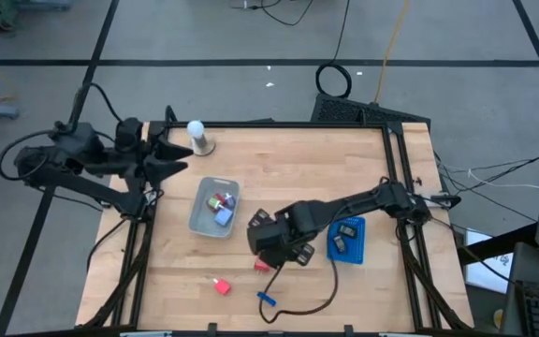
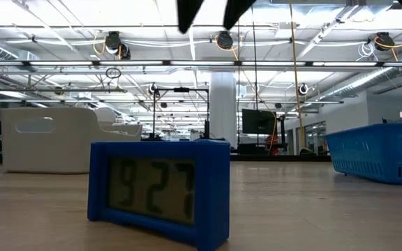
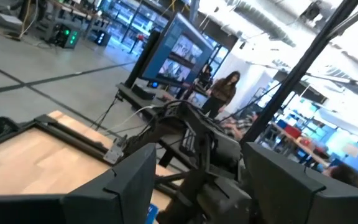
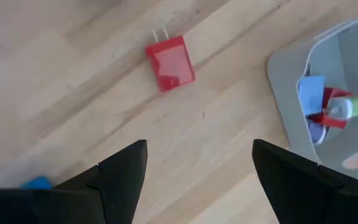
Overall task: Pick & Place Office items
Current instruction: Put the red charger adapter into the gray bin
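The right gripper [image 1: 271,245] hangs over the middle of the pale wooden worktop [image 1: 288,168], between the grey rectangular tray [image 1: 197,213] and the blue rectangular tray [image 1: 357,247], its jaws open and empty. In the right wrist view a small red blocky plug with two prongs [image 4: 170,61] lies on the wood beyond the spread fingers [image 4: 120,168]. Several small red, blue and green items [image 1: 221,208] sit inside the grey tray, and two dark ones [image 1: 345,235] in the blue tray. Another red piece [image 1: 220,285] and a blue digital clock lie at lower centre. The left gripper [image 1: 178,154] waits at the upper left edge, jaws parted, near a white ball on a round base [image 1: 197,137].
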Motion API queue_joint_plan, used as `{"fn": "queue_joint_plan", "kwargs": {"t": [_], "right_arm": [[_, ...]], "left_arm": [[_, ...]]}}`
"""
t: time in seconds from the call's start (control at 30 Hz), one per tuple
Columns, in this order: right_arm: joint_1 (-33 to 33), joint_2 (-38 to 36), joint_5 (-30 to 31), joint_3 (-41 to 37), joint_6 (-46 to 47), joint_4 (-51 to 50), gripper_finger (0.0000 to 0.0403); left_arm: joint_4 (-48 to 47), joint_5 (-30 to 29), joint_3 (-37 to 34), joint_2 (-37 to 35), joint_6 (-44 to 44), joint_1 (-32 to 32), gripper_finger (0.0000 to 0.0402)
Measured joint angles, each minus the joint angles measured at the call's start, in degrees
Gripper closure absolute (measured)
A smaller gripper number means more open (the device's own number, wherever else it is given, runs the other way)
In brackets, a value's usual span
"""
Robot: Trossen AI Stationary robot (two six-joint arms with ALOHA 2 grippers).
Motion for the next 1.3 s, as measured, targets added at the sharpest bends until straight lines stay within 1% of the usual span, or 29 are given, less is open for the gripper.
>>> {"fn": "queue_joint_plan", "kwargs": {"t": [0.17, 0.3, 0.4, 0.5, 0.57, 0.7, 0.93, 1.3], "right_arm": [[0.3, 1.6, -0.1, 0.0, 0.1, 5.1, 0.0122], [-0.2, 1.7, -0.3, 0.0, 0.1, 11.2, 0.0122], [-0.6, 1.6, -0.6, 0.0, 0.1, 13.4, 0.0122], [-1.0, 1.6, -4.8, -0.3, 0.6, 13.1, 0.0122], [-1.1, 1.5, -7.7, -1.6, 0.2, 14.1, 0.0122], [-1.1, 1.7, -11.0, -3.7, -1.3, 15.5, 0.0122], [-1.1, 1.6, -11.0, -8.1, -3.0, 20.1, 0.0121], [-0.4, 1.6, -11.1, -18.9, -6.9, 29.0, 0.0121]], "left_arm": [[-0.4, -0.8, 0.0, 0.6, 0.3, 0.0, 0.0160], [-0.4, -0.8, 0.0, 1.2, 0.3, 0.0, 0.0160], [-0.3, -0.9, 0.0, 1.6, 0.3, 0.0, 0.0160], [-0.1, -2.1, 0.0, 1.8, 0.4, 0.1, 0.0160], [0.1, -2.4, 0.0, 1.9, 0.4, 0.1, 0.0160], [0.1, -2.4, 0.0, 1.9, 0.0, 0.1, 0.0160], [0.4, -3.8, 0.0, 2.7, -0.6, 0.0, 0.0160], [-0.2, -4.3, 0.0, 4.9, 0.4, 0.1, 0.0160]]}}
